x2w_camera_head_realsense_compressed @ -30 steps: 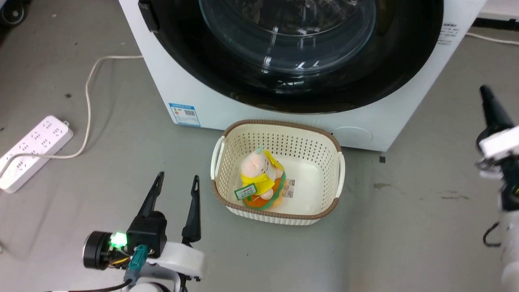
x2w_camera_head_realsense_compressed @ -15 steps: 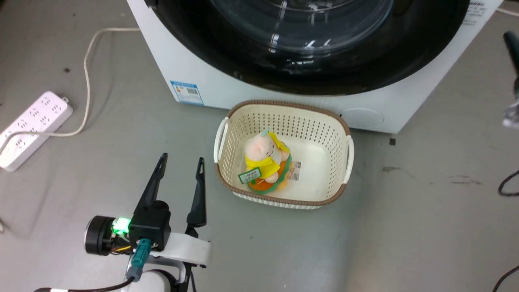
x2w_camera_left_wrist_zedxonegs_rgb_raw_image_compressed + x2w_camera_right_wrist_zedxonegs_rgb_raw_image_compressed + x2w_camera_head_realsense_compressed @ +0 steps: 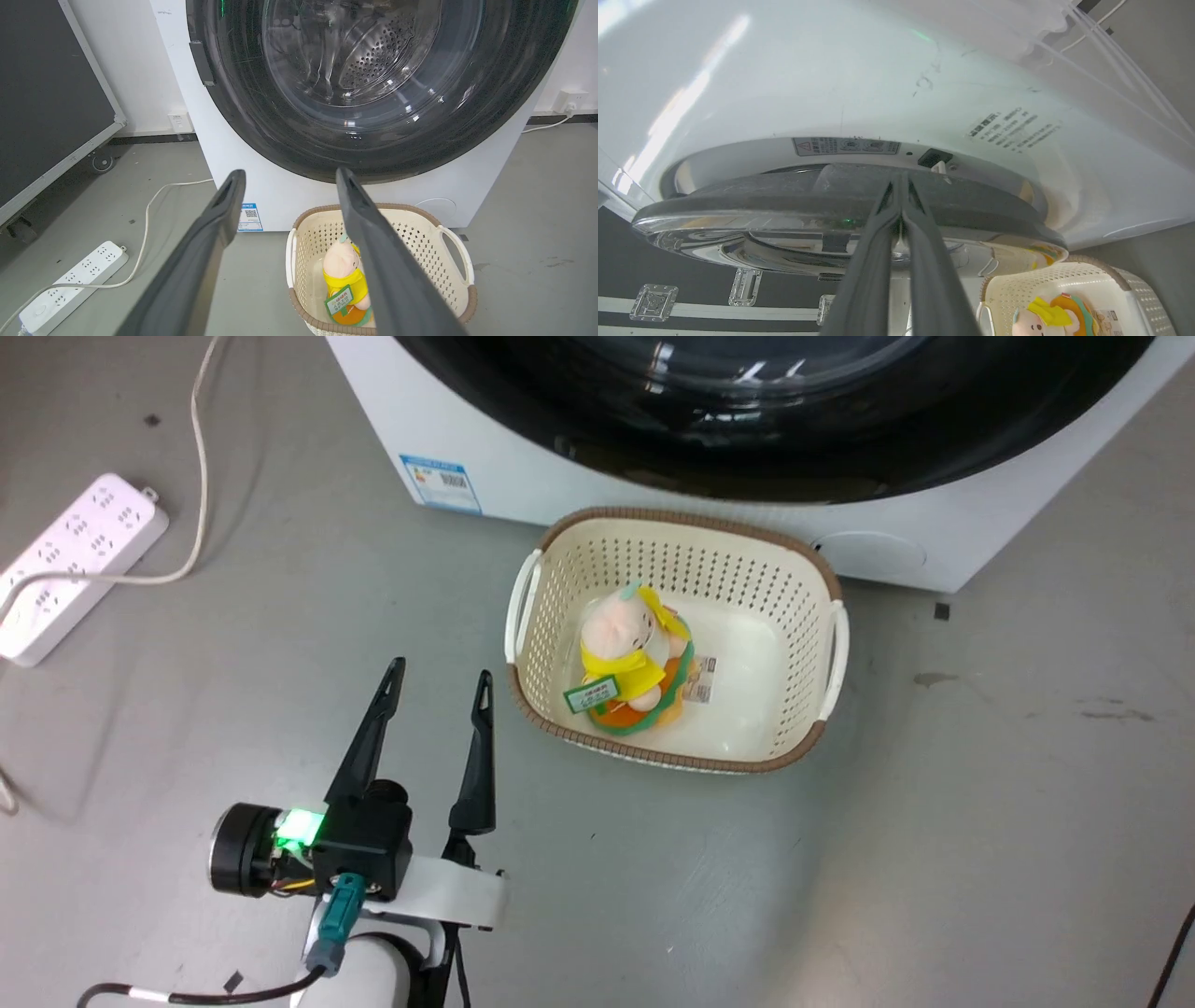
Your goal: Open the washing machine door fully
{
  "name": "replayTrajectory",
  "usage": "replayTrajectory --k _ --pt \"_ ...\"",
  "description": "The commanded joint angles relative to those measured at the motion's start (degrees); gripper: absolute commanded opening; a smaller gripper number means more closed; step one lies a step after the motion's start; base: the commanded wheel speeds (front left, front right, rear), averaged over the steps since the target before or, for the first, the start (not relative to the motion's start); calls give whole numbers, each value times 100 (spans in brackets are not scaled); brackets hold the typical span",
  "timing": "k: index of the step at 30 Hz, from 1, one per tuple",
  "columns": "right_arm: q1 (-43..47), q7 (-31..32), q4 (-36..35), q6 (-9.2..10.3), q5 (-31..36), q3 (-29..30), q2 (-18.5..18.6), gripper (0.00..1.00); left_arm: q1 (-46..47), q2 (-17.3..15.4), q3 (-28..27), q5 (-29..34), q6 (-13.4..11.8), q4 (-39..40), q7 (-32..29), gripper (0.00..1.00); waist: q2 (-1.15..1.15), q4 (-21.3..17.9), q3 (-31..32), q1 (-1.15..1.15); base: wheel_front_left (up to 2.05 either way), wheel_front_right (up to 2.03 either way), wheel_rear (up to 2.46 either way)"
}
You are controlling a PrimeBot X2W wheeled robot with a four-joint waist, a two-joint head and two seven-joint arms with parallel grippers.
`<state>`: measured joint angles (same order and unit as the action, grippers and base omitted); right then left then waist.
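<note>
The washing machine door is a glossy black ring around a bulging glass bowl, cut off at the top of the head view. From the left wrist it faces me, with its small handle tab on the left rim. My left gripper hovers well above the floor, open and empty, left of the basket and well short of the machine. In the right wrist view the door shows edge-on against the white front. My right gripper is shut, its tips at the door's dark rim. I cannot tell whether the door is latched.
A cream basket holding a plush toy stands on the floor just before the machine. A white power strip and its cable lie at the left. A small round white cover sits low on the machine. A black case stands left of it.
The head camera has tilted, so the machine and basket sit higher in the picture. My right gripper moved along the right edge and left the head view. The left gripper stays open.
</note>
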<state>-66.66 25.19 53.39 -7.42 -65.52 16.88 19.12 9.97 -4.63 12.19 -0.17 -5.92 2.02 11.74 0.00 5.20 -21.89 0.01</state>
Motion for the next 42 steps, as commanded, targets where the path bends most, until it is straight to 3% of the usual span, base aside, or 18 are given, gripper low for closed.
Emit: replayTrajectory --k 1,23,33,42 --pt "-202 44 120 -7 -145 44 74 0 109 -38 20 -13 -34 21 65 100 0 28 -46 -1 0 0 0" --pt "-1848 1497 1937 -7 -1252 87 494 0 348 -83 352 -39 -188 49 326 100 0 221 -497 -1 0 0 0" --pt "-1173 1680 1965 -7 -992 -161 476 0 246 -96 379 -62 -197 10 326 100 0 240 -148 -1 0 0 0" --pt "-199 2062 1743 -7 -1052 -219 78 0 -29 -71 405 -115 -166 -126 326 100 0 172 595 -1 0 0 0"
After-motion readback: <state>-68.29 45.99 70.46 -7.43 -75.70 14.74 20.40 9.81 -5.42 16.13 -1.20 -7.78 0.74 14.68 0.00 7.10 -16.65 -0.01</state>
